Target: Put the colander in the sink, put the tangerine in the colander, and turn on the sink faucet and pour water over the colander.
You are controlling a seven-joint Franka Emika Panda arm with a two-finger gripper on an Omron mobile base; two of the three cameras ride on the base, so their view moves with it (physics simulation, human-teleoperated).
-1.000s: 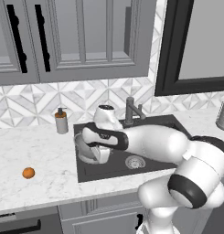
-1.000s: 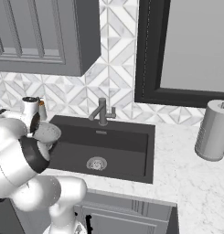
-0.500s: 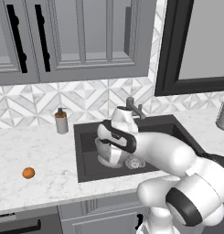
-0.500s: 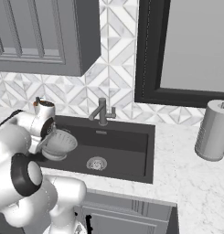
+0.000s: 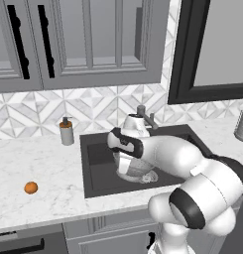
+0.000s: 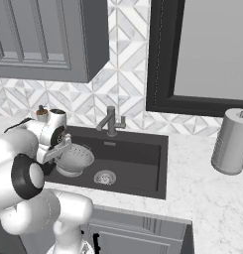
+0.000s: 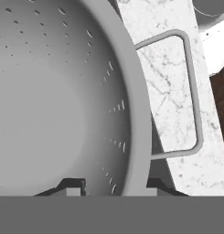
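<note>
Hand view is showing the gripper (image 7: 111,185) open around the rim of the colander (image 7: 54,91). Right base view is showing the colander inside the sink (image 6: 143,173), left of the drain (image 6: 104,176). Farther left, the tangerine (image 5: 30,187) is lying on the bench (image 5: 38,163).

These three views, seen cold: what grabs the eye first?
The white arm bends low into the dark sink, its gripper open around the rim of the colander, which sits at the basin's left end beside the drain. The tangerine lies alone on the marble counter well left of the sink, and the sink faucet stands at the back edge.
</note>
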